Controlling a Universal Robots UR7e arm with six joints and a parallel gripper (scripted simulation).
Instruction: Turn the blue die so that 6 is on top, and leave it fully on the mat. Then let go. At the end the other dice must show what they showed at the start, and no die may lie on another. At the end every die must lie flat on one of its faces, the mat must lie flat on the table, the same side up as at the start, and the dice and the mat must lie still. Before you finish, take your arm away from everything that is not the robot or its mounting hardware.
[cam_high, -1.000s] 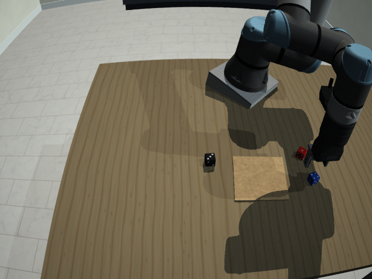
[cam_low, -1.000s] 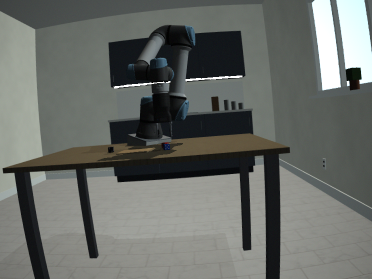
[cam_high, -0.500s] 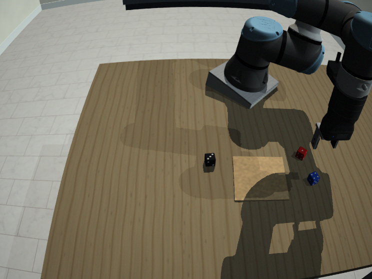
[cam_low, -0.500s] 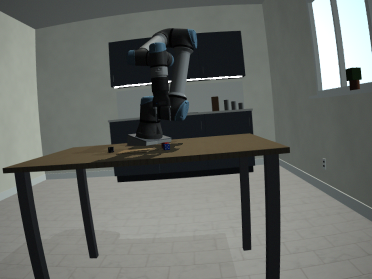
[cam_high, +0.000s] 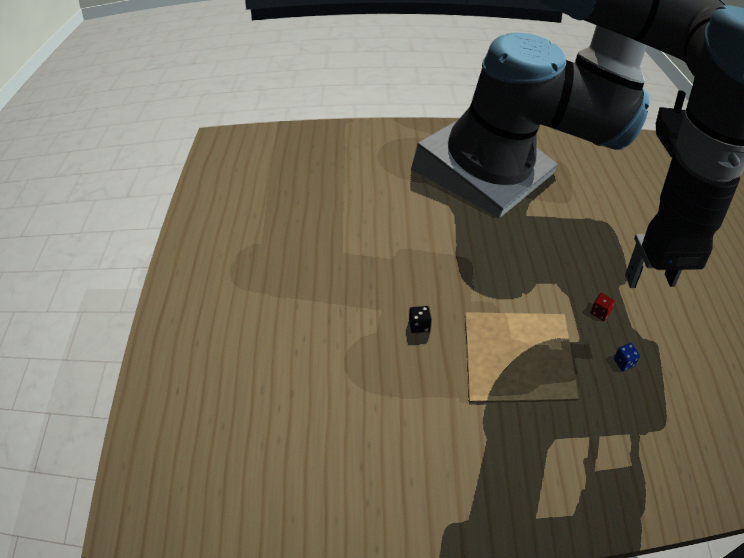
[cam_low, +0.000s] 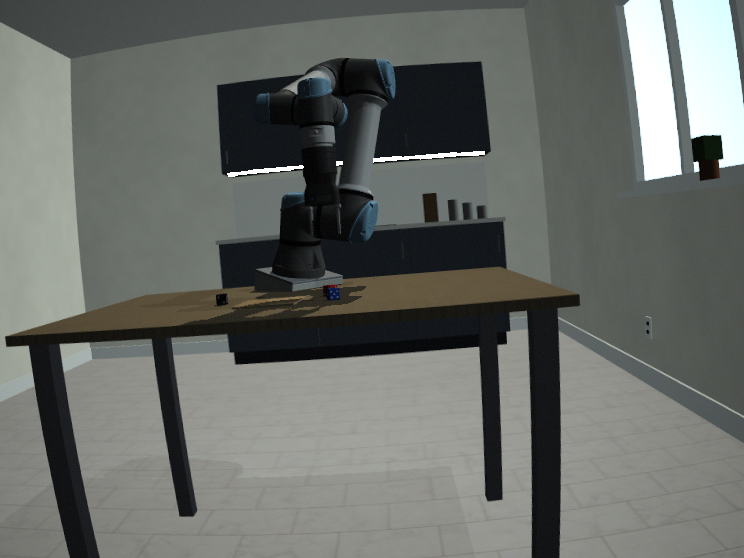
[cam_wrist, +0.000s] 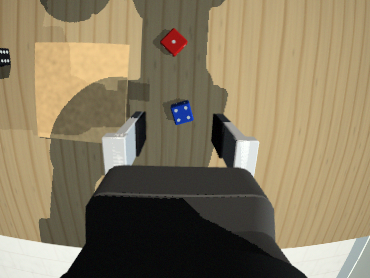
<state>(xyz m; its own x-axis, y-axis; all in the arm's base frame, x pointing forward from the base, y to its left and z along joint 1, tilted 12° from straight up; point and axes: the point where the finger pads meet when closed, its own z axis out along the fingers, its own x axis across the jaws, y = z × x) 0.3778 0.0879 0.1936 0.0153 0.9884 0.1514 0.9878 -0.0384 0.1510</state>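
Observation:
The blue die (cam_high: 626, 356) lies flat on the bare table, just right of the tan mat (cam_high: 520, 355) and off it. In the wrist view the blue die (cam_wrist: 181, 113) shows four pips on top. My gripper (cam_high: 653, 273) is open and empty, raised well above the table over the blue die. In the wrist view its fingers stand wide apart with the die far below between them. The red die (cam_high: 602, 306) lies on the table behind the blue one, showing one pip on top in the wrist view (cam_wrist: 173, 41). The black die (cam_high: 419, 318) lies left of the mat.
The arm's base (cam_high: 483, 168) stands on a grey plate at the back of the table. The table's right edge is far from the blue die. The dice and the mat (cam_low: 267, 300) look small in the exterior view.

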